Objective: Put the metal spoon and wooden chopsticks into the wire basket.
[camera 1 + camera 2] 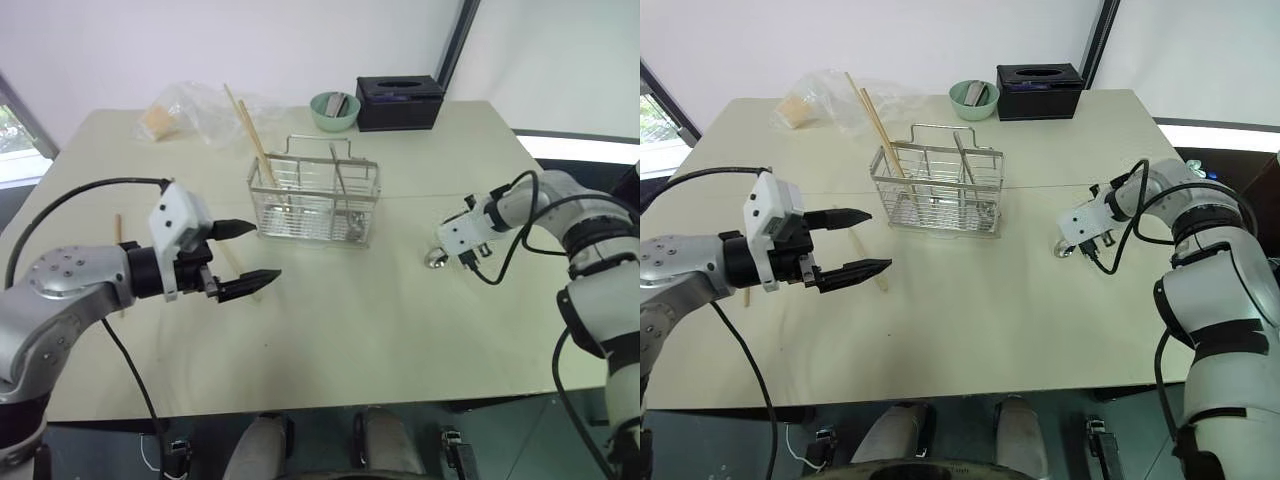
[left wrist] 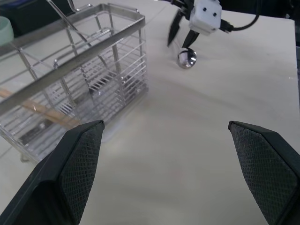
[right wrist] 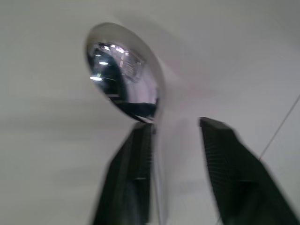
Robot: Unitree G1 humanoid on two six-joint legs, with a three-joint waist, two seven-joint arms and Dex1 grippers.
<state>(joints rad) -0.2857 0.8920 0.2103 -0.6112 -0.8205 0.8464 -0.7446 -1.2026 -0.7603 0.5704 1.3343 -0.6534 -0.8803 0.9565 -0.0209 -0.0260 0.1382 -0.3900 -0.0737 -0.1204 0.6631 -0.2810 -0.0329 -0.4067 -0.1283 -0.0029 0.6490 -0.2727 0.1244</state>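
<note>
Tools at work: left one spread and empty, right one closing around the spoon.

Left tool point(image 1: 243, 257) hovers above the table point(image 1: 400, 330) with fingers wide apart, holding nothing, beside the basket point(image 1: 315, 200), where chopsticks point(image 1: 255, 140) already lean. One more chopstick point(image 1: 118, 232) lies on the table at far left. Right tool point(image 2: 180, 37) straddles the spoon point(image 3: 124, 70), its fingers not yet pinched onto the handle. I judge the spoon light, stiff and slippery; grip the slim handle near the bowl, squarely, or it may twist out.
</note>
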